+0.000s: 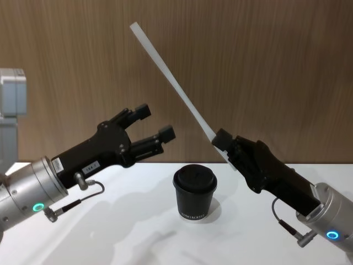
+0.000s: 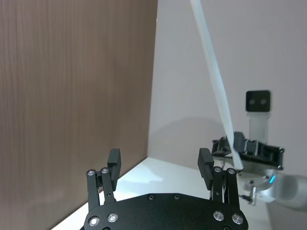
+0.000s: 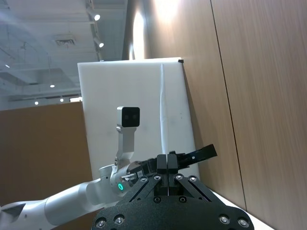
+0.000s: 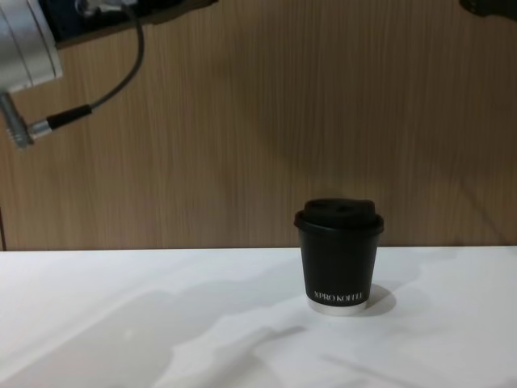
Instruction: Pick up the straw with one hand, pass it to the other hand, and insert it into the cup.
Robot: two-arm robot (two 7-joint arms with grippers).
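Above the cup [image 1: 194,193], the right gripper [image 1: 223,146] is grasping the straw [image 1: 171,77]; handover is apparently pending, needing the released left gripper [image 1: 154,121] to close on it.

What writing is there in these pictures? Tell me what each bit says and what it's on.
"XPRO KOFFEE": printed in white low on the cup, near its base; the last letters are uncertain.
Sticker on the left gripper: dark characters, too small to read.
No text on the straw or on the right gripper holding it.
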